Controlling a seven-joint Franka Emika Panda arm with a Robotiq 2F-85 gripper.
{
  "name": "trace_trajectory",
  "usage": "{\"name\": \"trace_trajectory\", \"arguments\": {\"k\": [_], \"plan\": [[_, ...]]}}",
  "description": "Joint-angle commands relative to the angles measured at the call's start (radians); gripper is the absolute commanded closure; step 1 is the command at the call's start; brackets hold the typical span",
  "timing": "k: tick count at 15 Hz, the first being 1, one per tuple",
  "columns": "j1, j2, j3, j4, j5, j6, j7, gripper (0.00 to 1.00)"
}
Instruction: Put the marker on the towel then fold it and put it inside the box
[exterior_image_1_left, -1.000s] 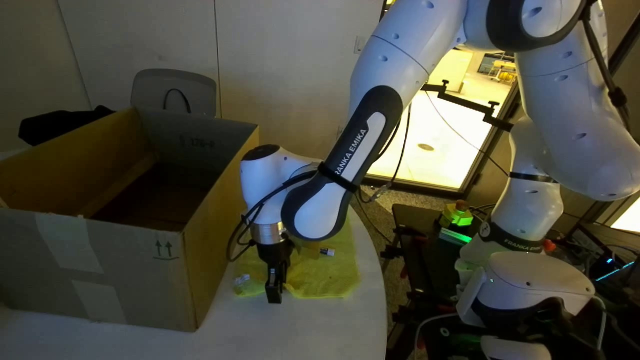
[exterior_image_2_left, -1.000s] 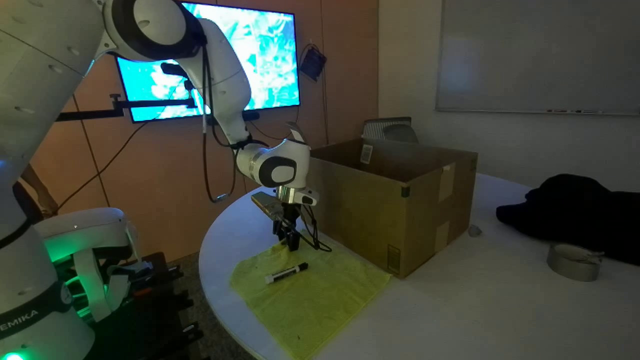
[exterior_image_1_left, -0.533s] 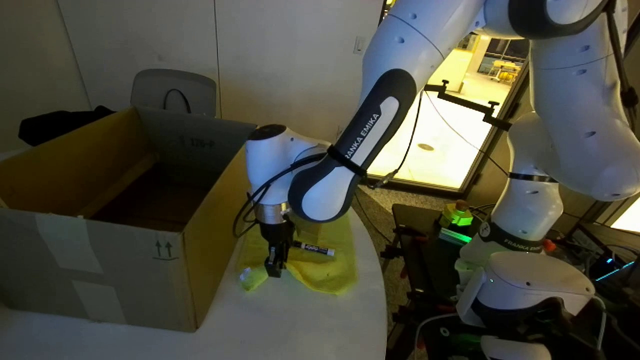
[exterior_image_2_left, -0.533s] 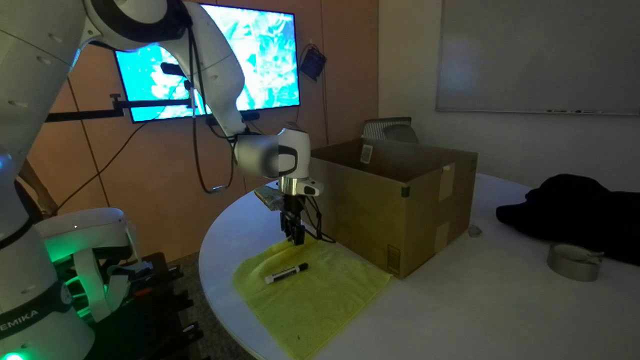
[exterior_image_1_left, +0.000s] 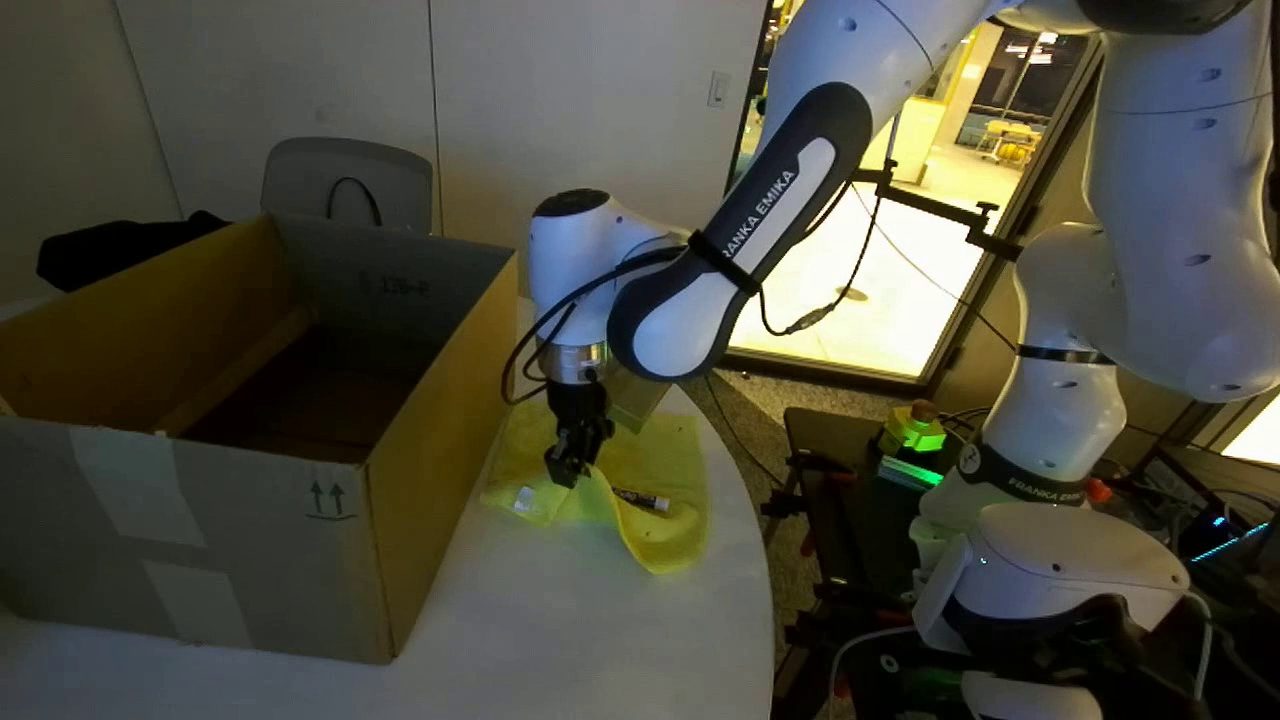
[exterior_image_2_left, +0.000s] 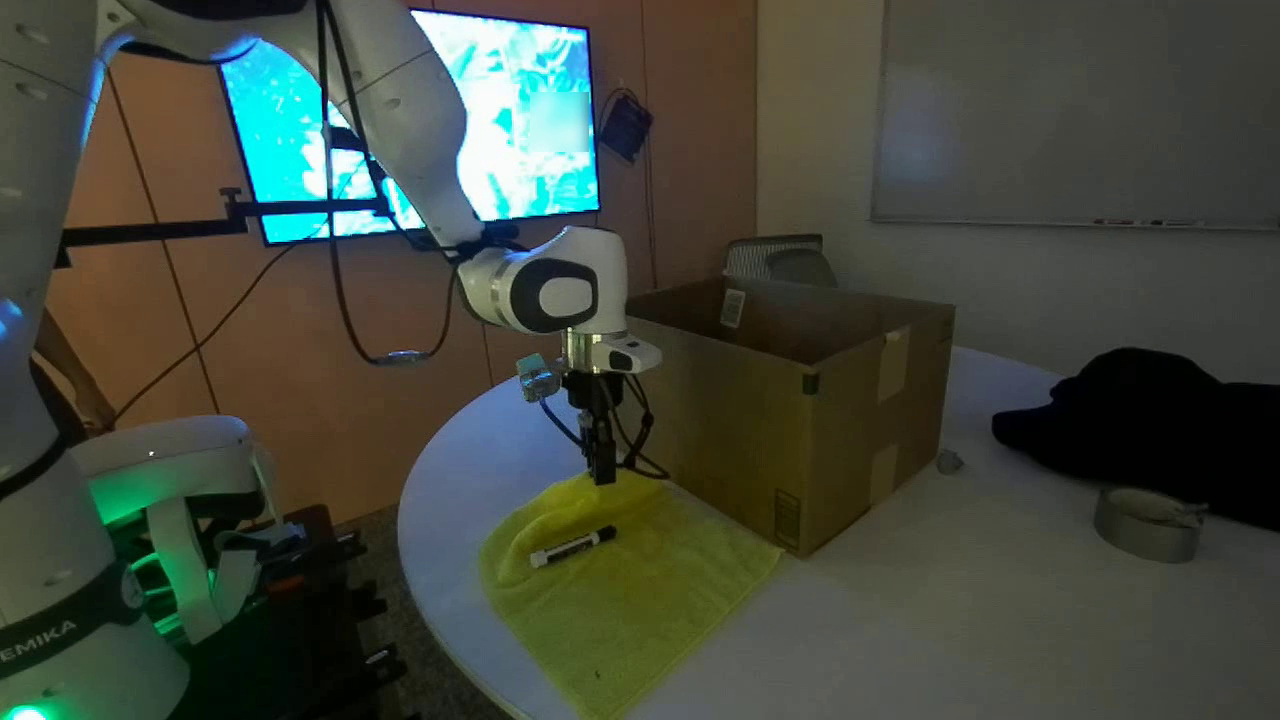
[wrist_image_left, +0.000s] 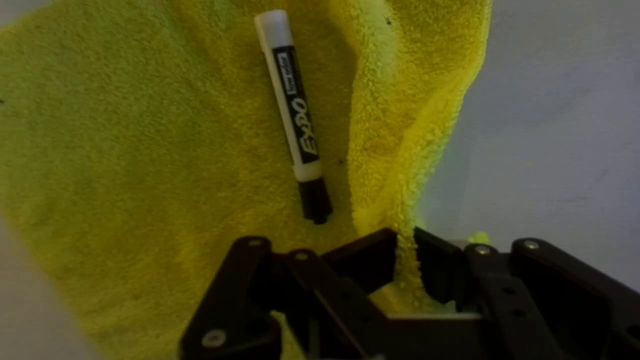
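The marker (wrist_image_left: 295, 110), white with a black label and black cap, lies on the yellow-green towel (wrist_image_left: 150, 150). It shows on the towel in both exterior views, here (exterior_image_1_left: 640, 498) and here (exterior_image_2_left: 573, 547). The towel (exterior_image_2_left: 640, 620) is spread on the table with one edge raised. My gripper (wrist_image_left: 406, 250) is shut on that edge, pinched between its fingertips. In the exterior views the gripper (exterior_image_1_left: 568, 472) (exterior_image_2_left: 602, 475) is just above the table with the raised edge beneath it. The open cardboard box (exterior_image_1_left: 220, 560) (exterior_image_2_left: 715, 430) stands beside the towel; the visible part of its floor is bare.
The round white table (exterior_image_2_left: 900, 640) has its curved edge close to the towel. A grey tape roll (exterior_image_2_left: 1147, 530), a small grey lump (exterior_image_2_left: 949, 461) and a black cloth (exterior_image_2_left: 1150, 430) lie beyond the box. A chair (exterior_image_1_left: 350, 180) stands behind it.
My gripper has risen and moved inward over the towel, pulling the held edge up and toward the marker. The marker has stayed in place on the towel.
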Motion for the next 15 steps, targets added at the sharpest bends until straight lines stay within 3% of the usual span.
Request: {"name": "trace_trajectory", "arguments": {"k": [1,7,11,12,14,15], "plan": [[0.003,-0.055,-0.056,-0.063,-0.023,-0.013,0.149,0.99],[-0.028,-0.055,-0.138,-0.111,-0.010,-0.031,0.372,0.99],[-0.067,-0.036,-0.137,-0.108,0.022,-0.070,0.495,0.98],[-0.082,-0.037,-0.123,-0.109,0.031,-0.067,0.490,0.74],[-0.116,-0.053,-0.087,-0.127,0.065,-0.026,0.432,0.72],[-0.127,-0.059,-0.072,-0.134,0.077,-0.005,0.407,0.66]]}}
